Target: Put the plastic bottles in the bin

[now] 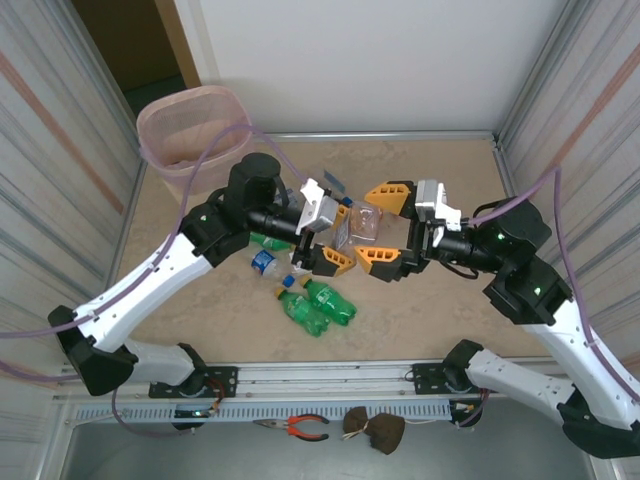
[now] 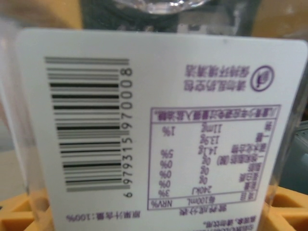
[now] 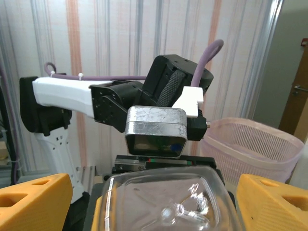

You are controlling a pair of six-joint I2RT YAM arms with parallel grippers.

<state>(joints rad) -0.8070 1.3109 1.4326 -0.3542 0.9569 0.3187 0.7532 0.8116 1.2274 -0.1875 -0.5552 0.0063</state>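
While our left end effector is clamping the bottle and right end effector gaping, the bin is lying far-left.

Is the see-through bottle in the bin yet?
Not yet. The clear bottle is in the air between the left gripper and right gripper, above the table; the bin stands apart.

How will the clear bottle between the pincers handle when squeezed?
The clear bottle looks empty and thin-walled, so probably light and easily dented. Its squarish base suggests flat sides, unlikely to roll. The smooth label may be slippery.
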